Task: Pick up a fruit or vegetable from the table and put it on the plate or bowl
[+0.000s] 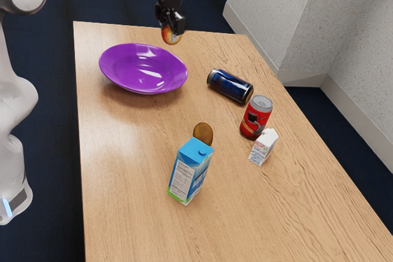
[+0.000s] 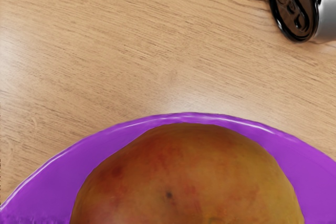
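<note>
Table (image 1: 295, 200) under me was pale wood, matt, grain lines all over. Purple bowl (image 1: 143, 69) looked like glossy plastic, bright highlights along the rim. Mango (image 2: 189, 177) skin was smooth, softly shiny, speckled. Blue can (image 1: 229, 86) and red can (image 1: 255, 116) were shiny metal, milk carton (image 1: 190, 172) printed paperboard.

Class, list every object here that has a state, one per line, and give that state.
gripper: shut on the mango.
mango: held in the air over the purple bowl.
purple bowl: upright, empty.
blue can: lying on its side.
red can: standing upright.
blue milk carton: standing upright.
small white carton: standing.
</note>
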Robot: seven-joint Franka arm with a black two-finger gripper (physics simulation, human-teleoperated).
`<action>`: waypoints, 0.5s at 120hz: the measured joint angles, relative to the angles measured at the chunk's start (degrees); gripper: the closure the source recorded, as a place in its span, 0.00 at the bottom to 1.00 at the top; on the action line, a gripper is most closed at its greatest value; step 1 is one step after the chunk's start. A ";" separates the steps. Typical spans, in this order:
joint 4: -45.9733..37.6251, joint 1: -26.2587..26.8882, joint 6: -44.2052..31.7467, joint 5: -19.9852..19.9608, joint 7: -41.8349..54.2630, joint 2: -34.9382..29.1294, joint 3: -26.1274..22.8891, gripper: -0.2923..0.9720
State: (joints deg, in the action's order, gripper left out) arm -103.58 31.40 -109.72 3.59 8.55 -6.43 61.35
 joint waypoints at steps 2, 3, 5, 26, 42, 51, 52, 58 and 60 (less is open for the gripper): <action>-0.37 0.06 -0.04 0.01 0.10 -0.10 0.35 0.57; -0.55 0.05 -0.06 0.01 0.14 -0.17 0.50 0.57; -1.00 0.02 -0.11 0.02 0.23 -0.39 0.76 0.57; -3.10 -0.18 -0.35 0.11 1.04 -1.53 1.65 0.57; -3.14 -0.12 -0.43 -0.15 1.78 -1.41 1.81 0.38; -3.14 -0.11 -0.58 -0.31 2.20 -1.36 1.84 0.32; -3.14 -0.11 -0.60 -0.33 2.24 -1.35 1.84 0.31; -3.14 -0.10 -0.68 -0.39 2.50 -1.31 1.89 0.29; -3.14 -0.10 -0.70 -0.40 2.58 -1.31 1.90 0.28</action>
State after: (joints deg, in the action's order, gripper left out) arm -106.72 31.30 -110.42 3.19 11.13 -7.74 63.25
